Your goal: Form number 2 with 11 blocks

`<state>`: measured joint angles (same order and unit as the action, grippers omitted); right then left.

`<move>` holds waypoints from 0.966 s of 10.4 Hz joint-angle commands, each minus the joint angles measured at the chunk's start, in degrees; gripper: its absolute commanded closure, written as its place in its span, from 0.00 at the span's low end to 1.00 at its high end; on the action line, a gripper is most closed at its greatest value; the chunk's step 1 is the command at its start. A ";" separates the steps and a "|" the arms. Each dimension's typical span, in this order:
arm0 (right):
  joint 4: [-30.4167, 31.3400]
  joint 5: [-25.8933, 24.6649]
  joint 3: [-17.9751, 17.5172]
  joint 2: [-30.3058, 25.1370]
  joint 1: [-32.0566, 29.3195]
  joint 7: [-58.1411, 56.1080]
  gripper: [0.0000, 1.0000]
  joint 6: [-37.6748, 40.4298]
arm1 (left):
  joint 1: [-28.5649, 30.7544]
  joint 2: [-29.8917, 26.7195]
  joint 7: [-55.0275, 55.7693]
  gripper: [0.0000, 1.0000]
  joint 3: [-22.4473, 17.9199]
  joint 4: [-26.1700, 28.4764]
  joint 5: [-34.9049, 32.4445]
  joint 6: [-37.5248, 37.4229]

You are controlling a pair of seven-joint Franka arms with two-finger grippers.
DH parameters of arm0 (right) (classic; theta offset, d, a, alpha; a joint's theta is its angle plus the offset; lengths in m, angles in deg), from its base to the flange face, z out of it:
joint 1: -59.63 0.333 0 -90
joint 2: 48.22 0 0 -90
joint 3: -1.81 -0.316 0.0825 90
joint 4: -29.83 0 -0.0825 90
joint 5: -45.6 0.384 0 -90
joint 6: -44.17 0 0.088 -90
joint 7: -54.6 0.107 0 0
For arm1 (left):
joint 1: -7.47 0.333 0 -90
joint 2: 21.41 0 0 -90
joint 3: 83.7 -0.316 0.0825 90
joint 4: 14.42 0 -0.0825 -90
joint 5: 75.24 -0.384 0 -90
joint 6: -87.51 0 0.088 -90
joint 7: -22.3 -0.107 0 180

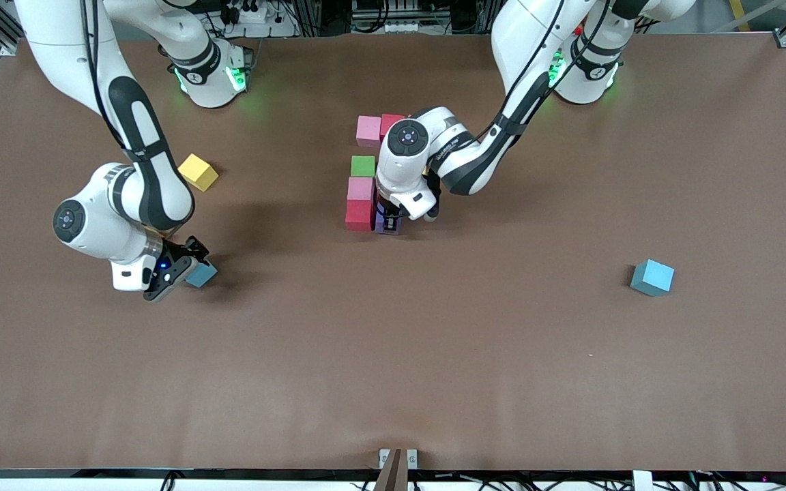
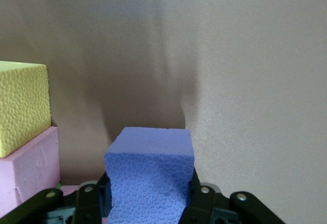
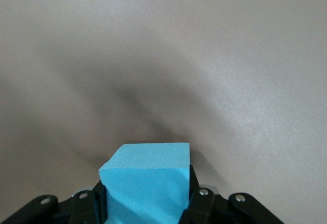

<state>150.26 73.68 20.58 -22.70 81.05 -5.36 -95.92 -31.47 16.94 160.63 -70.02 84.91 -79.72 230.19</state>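
Observation:
In the middle of the table several blocks make a partial figure: a pink block [image 1: 368, 131] and a red block [image 1: 391, 123] side by side, then a column of green [image 1: 363, 166], pink [image 1: 360, 188] and red [image 1: 359, 215]. My left gripper [image 1: 390, 219] is shut on a purple block [image 2: 150, 178], held low right beside that nearer red block. The wrist view shows a yellow block [image 2: 20, 106] and a pink block [image 2: 28, 168] alongside. My right gripper [image 1: 192, 271] is shut on a teal-blue block [image 3: 145, 183], low over the table toward the right arm's end.
A yellow block [image 1: 198, 172] lies loose near the right arm's forearm. A second teal-blue block [image 1: 652, 277] sits alone toward the left arm's end. The left arm's wrist hides part of the figure beside the green and pink blocks.

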 commanded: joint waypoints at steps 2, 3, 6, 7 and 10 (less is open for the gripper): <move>-1.77 1.19 -1.18 -1.00 1.43 4.04 0.59 2.70 | -0.61 1.20 1.68 0.97 -0.49 -1.94 -1.23 0.23; -3.00 1.19 -1.28 -1.00 2.21 6.32 0.59 5.07 | -0.61 1.20 1.68 0.97 -0.49 -1.94 -1.23 0.23; -4.24 1.19 -1.28 -1.00 5.02 10.11 0.59 5.45 | -0.52 1.20 1.59 0.97 -0.49 -2.03 -1.23 0.23; -5.11 1.19 -1.28 -1.00 5.73 10.91 0.59 5.45 | -0.52 1.29 1.59 0.97 -0.49 -2.03 -1.23 0.23; -7.22 1.11 -1.19 -1.17 6.79 13.80 0.59 10.00 | -0.52 1.55 1.33 0.97 -0.49 -2.03 -1.23 0.23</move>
<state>144.01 73.76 19.30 -22.80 87.67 6.80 -88.73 -31.48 17.87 160.64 -70.14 83.84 -79.72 230.19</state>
